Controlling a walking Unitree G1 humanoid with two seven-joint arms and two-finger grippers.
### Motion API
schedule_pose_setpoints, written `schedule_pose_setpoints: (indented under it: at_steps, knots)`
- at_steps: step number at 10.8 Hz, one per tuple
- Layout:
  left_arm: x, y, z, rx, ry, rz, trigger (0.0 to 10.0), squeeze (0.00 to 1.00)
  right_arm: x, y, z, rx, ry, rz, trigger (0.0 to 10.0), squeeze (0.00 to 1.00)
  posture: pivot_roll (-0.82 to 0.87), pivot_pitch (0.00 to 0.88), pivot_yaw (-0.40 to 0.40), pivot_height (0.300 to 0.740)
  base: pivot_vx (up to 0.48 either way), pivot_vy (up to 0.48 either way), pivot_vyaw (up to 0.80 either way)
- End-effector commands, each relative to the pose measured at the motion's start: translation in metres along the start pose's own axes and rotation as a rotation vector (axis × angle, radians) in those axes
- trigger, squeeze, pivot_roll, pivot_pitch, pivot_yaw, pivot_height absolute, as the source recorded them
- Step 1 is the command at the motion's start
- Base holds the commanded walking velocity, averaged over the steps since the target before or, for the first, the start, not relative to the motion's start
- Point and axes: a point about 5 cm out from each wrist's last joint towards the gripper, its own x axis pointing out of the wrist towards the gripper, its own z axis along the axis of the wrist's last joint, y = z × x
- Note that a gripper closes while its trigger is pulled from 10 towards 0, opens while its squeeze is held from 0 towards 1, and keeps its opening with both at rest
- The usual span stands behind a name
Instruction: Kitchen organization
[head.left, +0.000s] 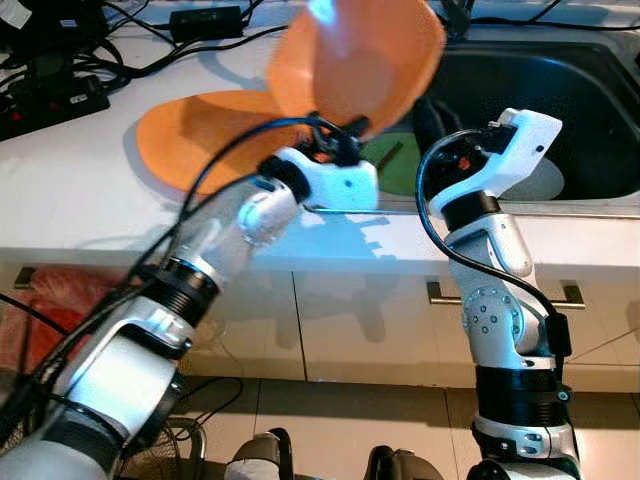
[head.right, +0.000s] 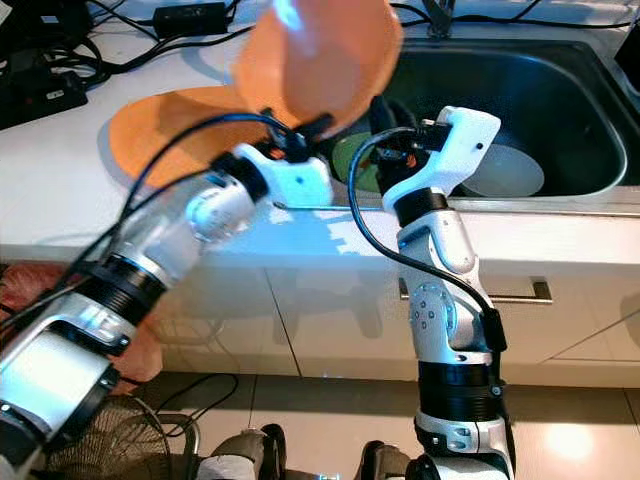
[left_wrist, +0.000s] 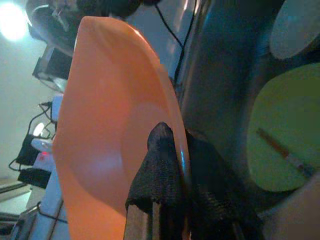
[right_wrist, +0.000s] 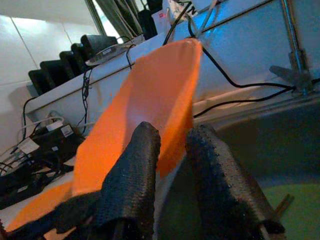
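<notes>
An orange bowl (head.left: 355, 60) is lifted and tipped on edge above the counter by the sink's left rim. My left gripper (head.left: 335, 135) is shut on its lower rim, one finger (left_wrist: 160, 160) inside the bowl (left_wrist: 100, 125). An orange plate (head.left: 200, 125) lies flat on the white counter to its left. My right gripper (right_wrist: 172, 132) hovers over the sink's front edge beside the bowl (right_wrist: 150, 100), fingers slightly apart with nothing between them. In the dark sink (head.left: 560, 80) lie a green plate (left_wrist: 285, 135) with a thin stick across it and a grey plate (head.right: 505, 170).
Black cables and a power strip (head.left: 50, 100) crowd the counter's back left. A tap (right_wrist: 295, 60) stands behind the sink. Below the counter are white cabinet doors with a bar handle (head.left: 500, 295), and a fan (head.right: 110, 440) on the floor.
</notes>
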Motion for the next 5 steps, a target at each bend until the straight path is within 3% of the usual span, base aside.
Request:
schedule_pose_setpoints:
  at_steps: [1,5]
  knots:
    - [0.0,0.0,0.007,0.012,-0.043,0.003,10.0,0.0,0.003,0.005,0.0,0.012,0.005,0.019,10.0,0.0,0.05,0.147,0.05,0.74,0.0,0.0,0.0]
    - [0.002,-0.004,0.018,0.001,-0.081,0.01,10.0,0.0,0.004,0.009,-0.003,0.024,0.014,0.034,10.0,0.0,0.05,0.135,0.045,0.74,0.0,0.0,0.0]
